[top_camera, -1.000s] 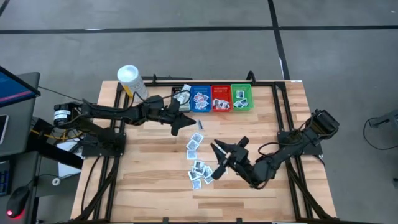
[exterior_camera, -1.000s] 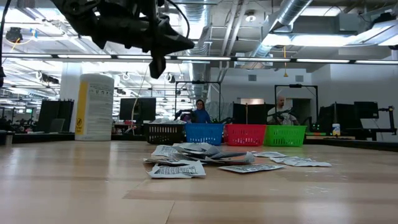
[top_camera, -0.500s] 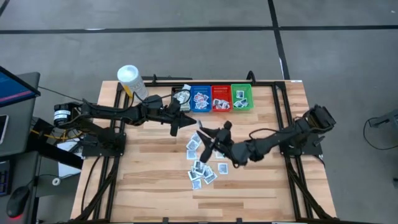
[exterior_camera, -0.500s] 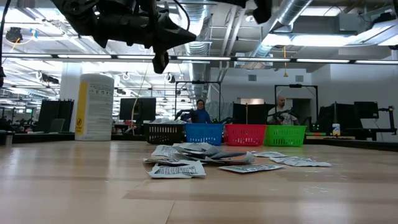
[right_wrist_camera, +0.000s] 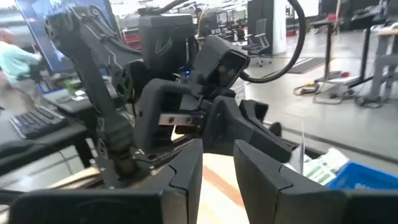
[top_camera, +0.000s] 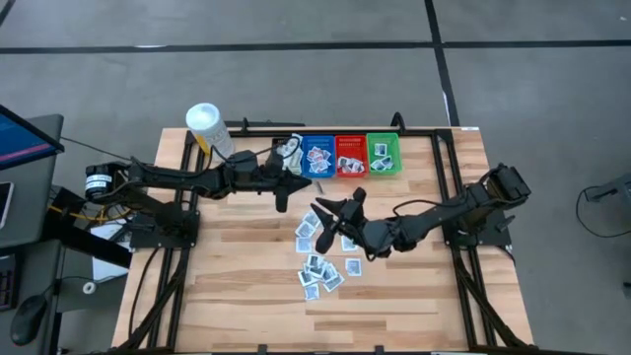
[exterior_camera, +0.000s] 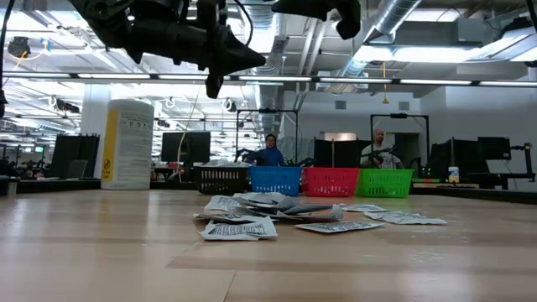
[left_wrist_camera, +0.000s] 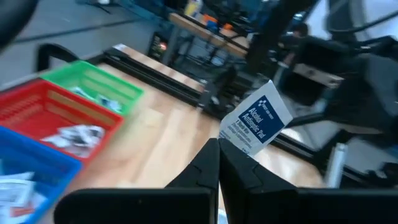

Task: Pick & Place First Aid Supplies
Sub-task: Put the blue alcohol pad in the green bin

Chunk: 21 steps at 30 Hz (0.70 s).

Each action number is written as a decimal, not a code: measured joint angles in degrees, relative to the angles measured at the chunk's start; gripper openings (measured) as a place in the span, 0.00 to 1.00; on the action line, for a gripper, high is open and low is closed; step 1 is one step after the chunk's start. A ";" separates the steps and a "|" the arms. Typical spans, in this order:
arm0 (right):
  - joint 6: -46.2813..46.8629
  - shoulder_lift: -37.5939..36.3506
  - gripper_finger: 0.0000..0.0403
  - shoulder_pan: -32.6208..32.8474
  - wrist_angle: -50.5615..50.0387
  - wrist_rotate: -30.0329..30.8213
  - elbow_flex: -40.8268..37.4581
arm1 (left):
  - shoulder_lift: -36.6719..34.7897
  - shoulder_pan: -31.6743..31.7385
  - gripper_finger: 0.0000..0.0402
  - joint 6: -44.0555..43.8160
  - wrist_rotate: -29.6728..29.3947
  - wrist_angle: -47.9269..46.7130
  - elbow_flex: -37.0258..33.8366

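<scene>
The task looks only partly done. The blue plastic bin point(top_camera: 318, 156), the red plastic bin point(top_camera: 350, 156) and the green plastic bin point(top_camera: 384, 154) at the 12 o'clock edge of the wooden bench point(top_camera: 237, 286) already hold some small flat white packets, but a loose pile of first aid packets point(top_camera: 320, 258) lies at the centre.

The left end effector point(top_camera: 287, 174) is closed on one white packet with blue print point(left_wrist_camera: 256, 123), high near the black bin point(top_camera: 287, 150). The right end effector point(top_camera: 332, 215) hangs over the pile's 12 o'clock side, jaws a little apart and empty.

I judge the arms are close together; free room lies toward 6 and 9 o'clock.
</scene>
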 joint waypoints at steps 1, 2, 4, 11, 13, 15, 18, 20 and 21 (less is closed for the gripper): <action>-1.22 0.00 0.22 0.39 -0.01 0.64 0.00 | 0.00 -0.01 0.01 0.74 -1.21 -0.22 0.00; -2.22 0.00 0.22 0.78 -0.02 1.67 0.00 | 0.00 -0.03 0.01 1.40 -2.16 -0.57 0.00; -3.87 0.00 0.22 1.64 -0.03 4.55 -0.02 | 0.00 -0.04 0.01 2.16 -4.14 -1.41 0.00; -7.89 -0.07 0.22 3.94 -3.28 13.34 -0.02 | 0.00 -0.04 0.01 2.32 -5.48 -2.44 0.00; -5.64 -0.07 0.22 4.16 -5.96 13.61 -0.02 | 0.00 -0.04 0.01 2.32 -5.48 -2.45 0.00; -1.64 -0.07 0.22 4.10 -8.28 13.59 -0.02 | 0.00 -0.04 0.01 2.28 -5.48 -2.47 0.00; 3.35 -0.07 0.22 3.85 -11.73 13.61 -0.02 | 0.00 -0.29 0.01 2.18 -5.48 -2.47 0.00; 5.09 -0.07 0.22 3.62 -13.23 13.54 -0.04 | 0.00 -0.60 0.01 2.11 -5.47 -2.47 0.00; 5.76 -0.07 0.22 3.58 -13.58 13.52 -0.04 | 0.00 -0.80 0.01 2.10 -5.46 -2.47 0.00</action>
